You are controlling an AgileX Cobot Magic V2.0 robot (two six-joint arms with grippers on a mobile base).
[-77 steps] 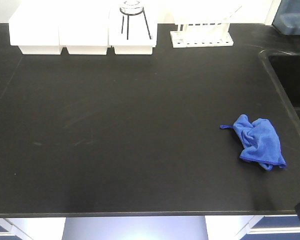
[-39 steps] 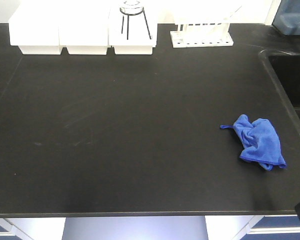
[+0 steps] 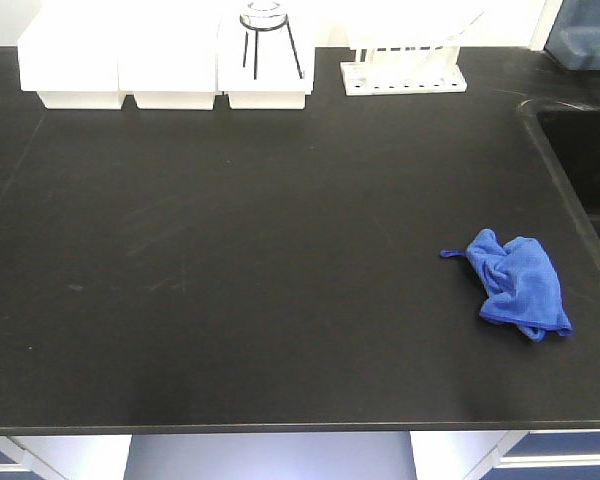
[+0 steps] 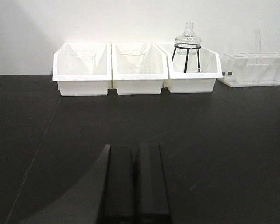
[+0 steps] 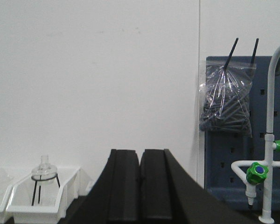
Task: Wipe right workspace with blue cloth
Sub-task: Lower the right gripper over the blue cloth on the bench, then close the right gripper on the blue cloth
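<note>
Progress: not begun | blue cloth [image 3: 518, 285] lies crumpled on black bench [image 3: 280, 250] beside sink [image 3: 580, 150], nobody holding it | left gripper [image 4: 136, 151] pressed together, empty | right gripper [image 5: 140, 154] likewise | left to do: grab cloth, wipe

Three white trays [image 3: 167, 65] are ranged along the worktop's [image 3: 260, 300] far edge, a glass flask [image 4: 187, 36] on a tripod [image 4: 186, 46] in the rightmost. A test-tube rack [image 3: 403, 72] is set beside them.
</note>
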